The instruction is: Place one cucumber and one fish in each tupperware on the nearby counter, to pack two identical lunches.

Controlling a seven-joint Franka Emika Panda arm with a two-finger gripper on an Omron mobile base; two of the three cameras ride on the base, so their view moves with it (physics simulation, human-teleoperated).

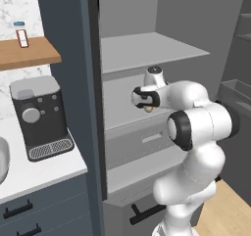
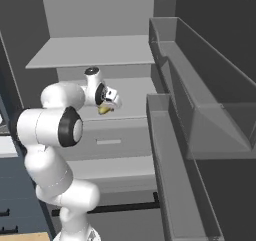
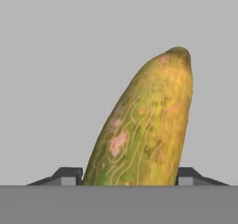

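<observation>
Cucumber fills the hand view, standing between both dark fingertips, which touch its sides; gripper clamped on it above a grey shelf.

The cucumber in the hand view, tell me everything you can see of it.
The cucumber is a stubby, rounded oblong with yellow-green skin, pale wavy lines, pinkish blotches and a darker green side. It stands tilted between the two dark fingertips of the hand, one on each side, against a plain grey surface. From the base cameras it shows as a yellowish bit under the hand inside the open fridge.

Yellow-green cucumber with pale pink blotches, fine light lines, plain grey backdrop
</observation>
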